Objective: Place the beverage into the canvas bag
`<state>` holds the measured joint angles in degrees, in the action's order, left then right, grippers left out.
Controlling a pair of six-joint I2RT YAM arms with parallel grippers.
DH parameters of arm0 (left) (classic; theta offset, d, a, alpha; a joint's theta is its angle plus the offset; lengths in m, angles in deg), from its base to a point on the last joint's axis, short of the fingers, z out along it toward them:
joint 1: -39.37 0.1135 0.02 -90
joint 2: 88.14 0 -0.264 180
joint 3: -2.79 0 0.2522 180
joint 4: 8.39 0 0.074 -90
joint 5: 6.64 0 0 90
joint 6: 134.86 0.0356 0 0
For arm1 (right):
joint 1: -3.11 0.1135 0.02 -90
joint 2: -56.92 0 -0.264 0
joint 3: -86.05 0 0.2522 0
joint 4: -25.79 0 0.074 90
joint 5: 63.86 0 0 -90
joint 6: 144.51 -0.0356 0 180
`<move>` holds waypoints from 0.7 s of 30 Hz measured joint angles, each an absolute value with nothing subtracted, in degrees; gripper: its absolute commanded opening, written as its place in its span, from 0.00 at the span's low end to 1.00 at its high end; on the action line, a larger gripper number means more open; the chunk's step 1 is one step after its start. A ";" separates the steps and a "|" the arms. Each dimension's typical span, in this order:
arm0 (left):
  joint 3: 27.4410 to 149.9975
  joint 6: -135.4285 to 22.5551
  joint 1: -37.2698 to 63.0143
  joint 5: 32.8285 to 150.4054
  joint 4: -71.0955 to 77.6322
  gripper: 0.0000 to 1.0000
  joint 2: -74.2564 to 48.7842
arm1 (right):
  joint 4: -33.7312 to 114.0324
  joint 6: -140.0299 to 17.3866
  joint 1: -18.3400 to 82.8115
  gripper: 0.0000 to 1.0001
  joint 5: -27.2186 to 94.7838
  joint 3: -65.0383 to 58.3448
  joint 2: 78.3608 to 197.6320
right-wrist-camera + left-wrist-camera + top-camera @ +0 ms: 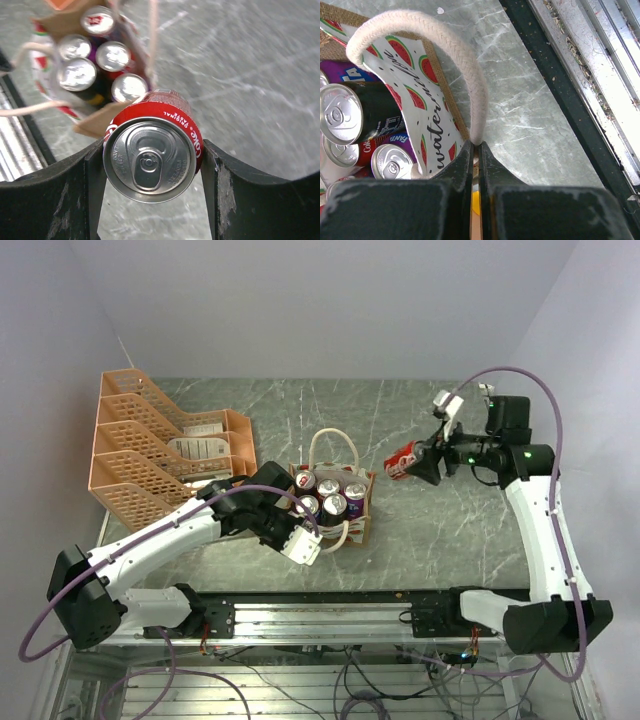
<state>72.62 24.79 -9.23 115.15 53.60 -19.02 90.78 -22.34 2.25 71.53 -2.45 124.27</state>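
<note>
Can, red Coke, is pinched side-on between the fingers of the right gripper, w/ both jaws pressed on its body and the pull-tab end facing the wrist cam. In the top view it hangs tilted, apparently off the table, to the right of the bag and apart from it; not in the bag yet.

Left gripper has its jaws pressed together on the near white rope handle, nipped right at the fingertips. The handle arches up from the bag's watermelon-print front panel. Bag stands upright at approx mid-table, top open, w/ several cans inside, silver tops up; at least one purple, one dark.

Table is grey-green marbled stone-look, w/ pale veins and a slight sheen. Orange mesh rack sits at the far left, well apart from the can. A black strip and metal rail run along the near edge, w/ loose cables below. Plain pale walls close in the back and both sides.
</note>
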 measured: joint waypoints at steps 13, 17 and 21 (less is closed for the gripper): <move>72.62 24.77 -9.23 115.17 53.58 0.07 -18.91 | 89.20 -22.52 23.08 0.00 71.66 -7.55 132.57; 72.62 24.77 -9.23 115.15 53.58 0.07 -18.91 | 89.16 -22.48 25.85 0.00 69.78 -7.55 134.50; 72.62 24.77 -9.23 115.15 53.58 0.07 -18.91 | 89.16 -22.32 26.44 0.00 67.37 -7.55 134.82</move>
<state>72.62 24.77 -9.23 115.15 53.58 -18.91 89.16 -22.32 26.44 67.37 -7.55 134.82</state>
